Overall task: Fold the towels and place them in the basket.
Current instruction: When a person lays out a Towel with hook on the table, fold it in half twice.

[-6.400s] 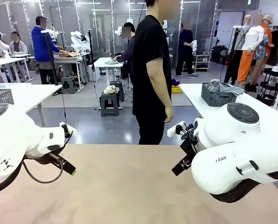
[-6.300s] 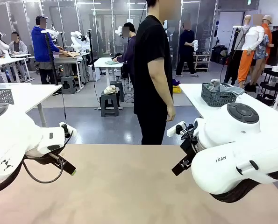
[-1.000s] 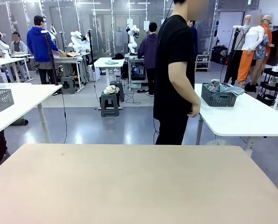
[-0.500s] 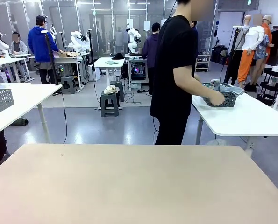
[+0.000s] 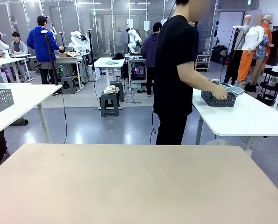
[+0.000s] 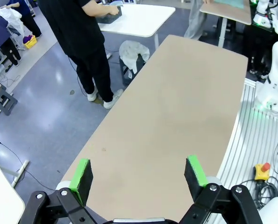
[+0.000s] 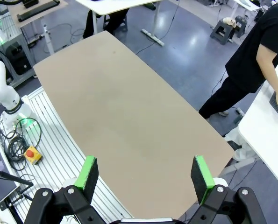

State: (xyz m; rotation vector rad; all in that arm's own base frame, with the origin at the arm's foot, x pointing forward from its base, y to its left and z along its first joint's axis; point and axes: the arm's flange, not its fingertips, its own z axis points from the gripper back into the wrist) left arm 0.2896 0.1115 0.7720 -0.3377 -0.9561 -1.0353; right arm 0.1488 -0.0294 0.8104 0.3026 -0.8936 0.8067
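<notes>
So right up close, the left tool (image 6: 138,175) and the right tool (image 7: 144,171) both hang high over the tan bench (image 5: 129,186). Their green pads are spread wide with nothing between them, so neither one is pinching anything. Past the far edge of that bench, the person (image 5: 176,70) stands turned toward the white bench (image 5: 244,119) off to the robot's right, with a hand (image 5: 219,95) at the rim of the dark basket (image 5: 211,100) sitting there. The towels (image 5: 234,89) are heaped in that basket, a grey-blue one spilling over the top, well apart from either arm. My read is that the step in hand is just getting the stuff brought over, so no folding has started yet. Best way to play it imo is to hold both arms up and clear so the person has room to set things down on the tan bench. Leave the tools spread and only come down once a towel lies flat. Then take two corners along one hem so it folds square instead of bunching. Terry looks floppy, so pinch right at the edge.
</notes>
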